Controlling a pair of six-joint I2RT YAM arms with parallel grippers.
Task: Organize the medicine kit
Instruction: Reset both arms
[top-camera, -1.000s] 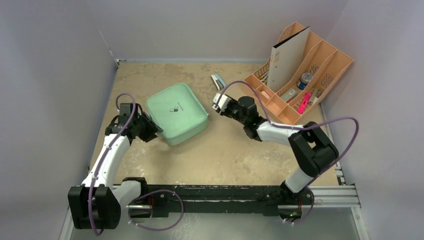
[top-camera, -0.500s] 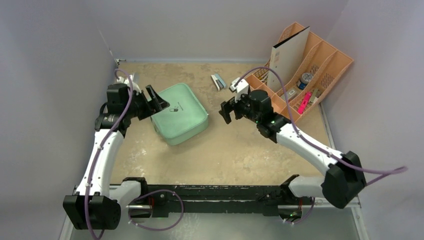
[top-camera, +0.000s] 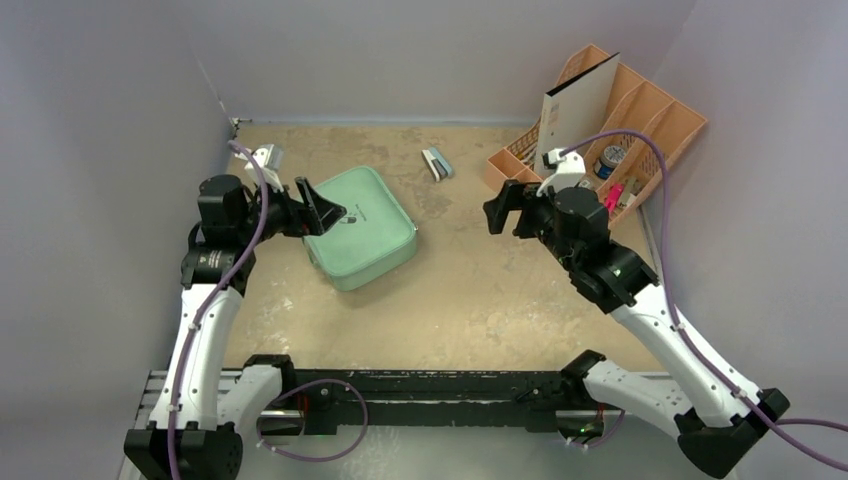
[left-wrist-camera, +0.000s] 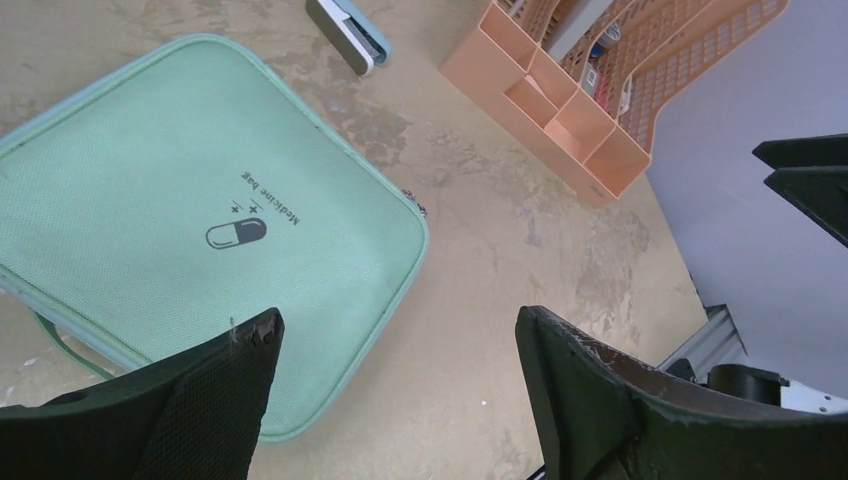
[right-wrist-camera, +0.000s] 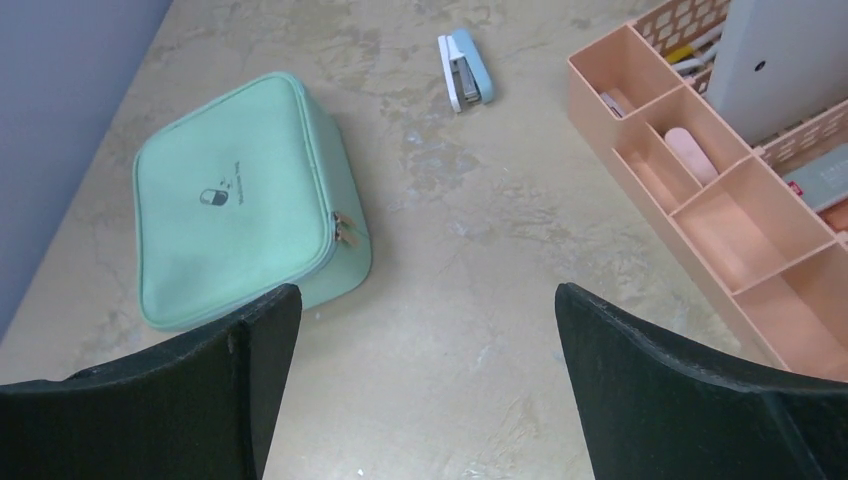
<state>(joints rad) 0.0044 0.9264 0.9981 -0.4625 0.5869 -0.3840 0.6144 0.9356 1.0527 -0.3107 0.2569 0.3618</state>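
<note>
Medicine kit lies flat and zipped shut on tabletop, left of centre. Left gripper hovers above its left edge, jaws wide, empty. Right gripper well apart to the right, jaws wide, empty. Stapler and orange organizer lie beyond. Judgement: pin the case with one gripper and draw the zip pull slowly with the other

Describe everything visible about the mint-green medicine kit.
The medicine kit is a mint-green, fabric-looking rounded-rectangular case, zipped shut, with a dark capsule logo and "Medicine bag" on its lid. Its zipper pull sits at one corner. It lies flat and askew on the table's left half. The open left gripper hangs above it, apparently not touching.
</note>
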